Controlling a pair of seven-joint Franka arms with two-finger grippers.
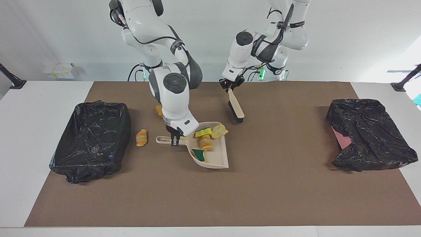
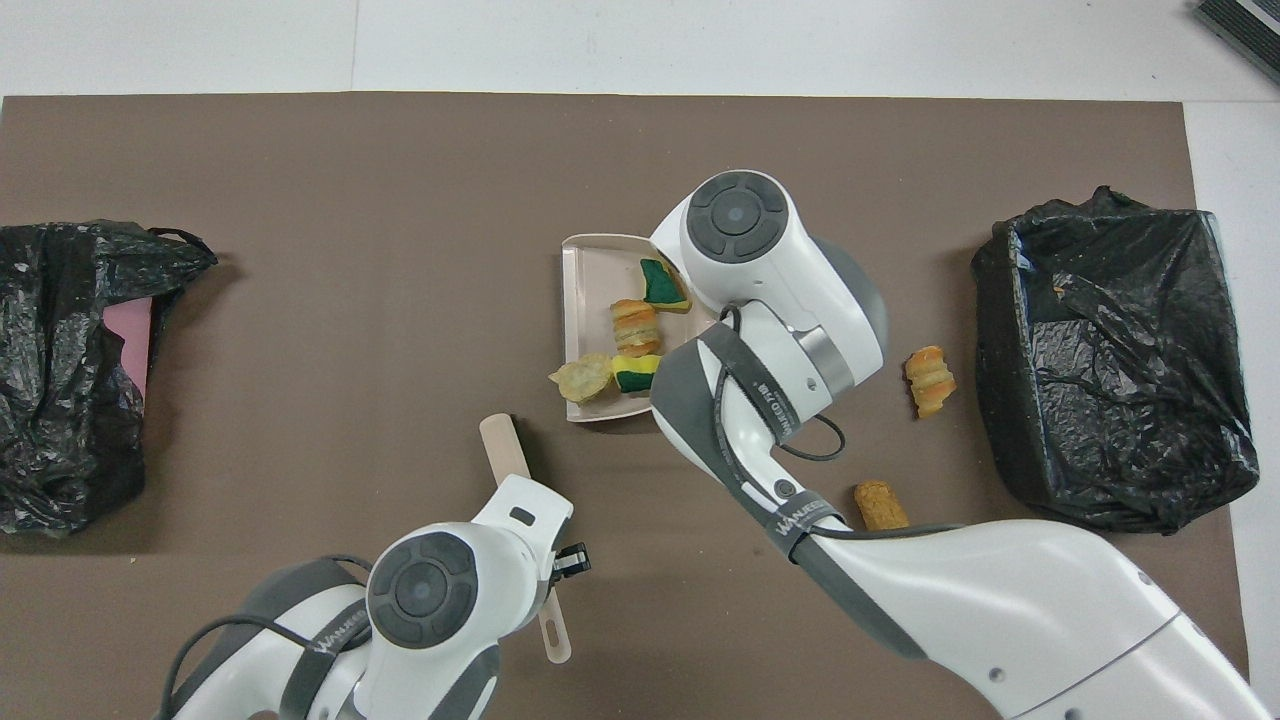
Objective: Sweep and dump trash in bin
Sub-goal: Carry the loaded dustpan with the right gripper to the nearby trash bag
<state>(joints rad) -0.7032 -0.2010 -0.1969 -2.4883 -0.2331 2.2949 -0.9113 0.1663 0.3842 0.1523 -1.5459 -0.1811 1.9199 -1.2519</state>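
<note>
The right gripper [image 1: 174, 141] is clamped on the handle of the beige dustpan [image 1: 215, 157], holding it near the middle of the brown mat [image 1: 230, 197]; whether the pan is touching the mat cannot be told. Four pieces of trash lie in the pan: a green-backed sponge [image 1: 198, 154] farthest from the robots, a tan-orange lump [image 1: 205, 143], a yellow sponge [image 1: 203, 132], and a pale lump [image 1: 219, 131] at the pan's edge nearest the robots, toward the left arm's end. Three more pieces rest on the mat between the pan and the open black-lined bin [image 1: 90, 138] at the right arm's end: one orange lump [image 1: 141, 137] just beside the bin, another lump [image 1: 159, 111] nearer to the robots, partly hidden by the right arm in the facing view and plain in the overhead view [image 2: 881, 505], and a green-and-yellow sponge mostly hidden by the right arm. The left gripper [image 1: 231, 86] is closed on the handle of the brush [image 1: 235, 107], which hangs tilted over the mat with its dark bristles down, beside the pan on the side nearer to the robots. A second black-bagged bin [image 1: 370, 133] sits at the left arm's end, well apart from the trash.
</note>
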